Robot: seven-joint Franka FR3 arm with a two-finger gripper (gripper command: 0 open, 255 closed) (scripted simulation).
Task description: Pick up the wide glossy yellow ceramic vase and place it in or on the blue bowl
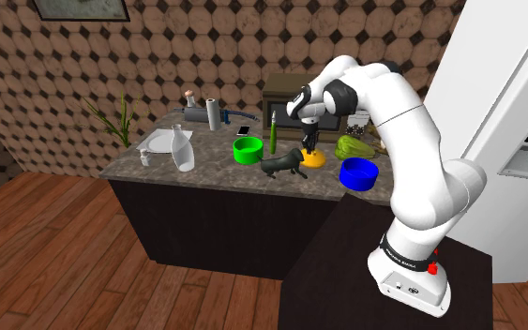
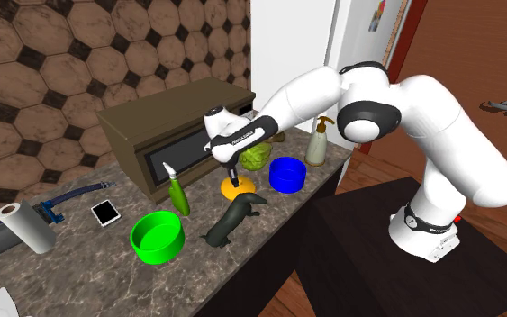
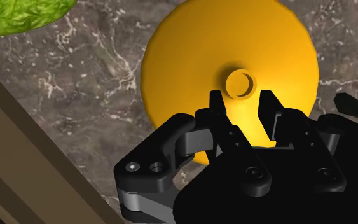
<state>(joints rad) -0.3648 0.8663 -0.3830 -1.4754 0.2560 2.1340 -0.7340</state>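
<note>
The yellow vase (image 1: 315, 160) stands on the dark marble counter (image 1: 215, 172), wide at the base with a narrow neck; in the wrist view I look straight down on the vase (image 3: 190, 63). My gripper (image 3: 241, 100) hovers right over it, open, its fingertips apart on either side just short of the neck opening and touching nothing. In the second exterior view the gripper (image 2: 232, 176) points down at the vase (image 2: 242, 187). The blue bowl (image 1: 358, 172) sits just beside the vase, toward the shoulder view's right, and shows as the blue bowl (image 2: 287, 174) near the counter's edge.
A dark dog figurine (image 1: 285, 165), a green bowl (image 1: 248, 150) and a green bottle (image 1: 273, 132) stand close to the vase. A lettuce (image 1: 354, 145) and a brown box-like appliance (image 2: 179, 135) lie behind. A white vase (image 1: 182, 148) and paper roll (image 1: 212, 114) are farther off.
</note>
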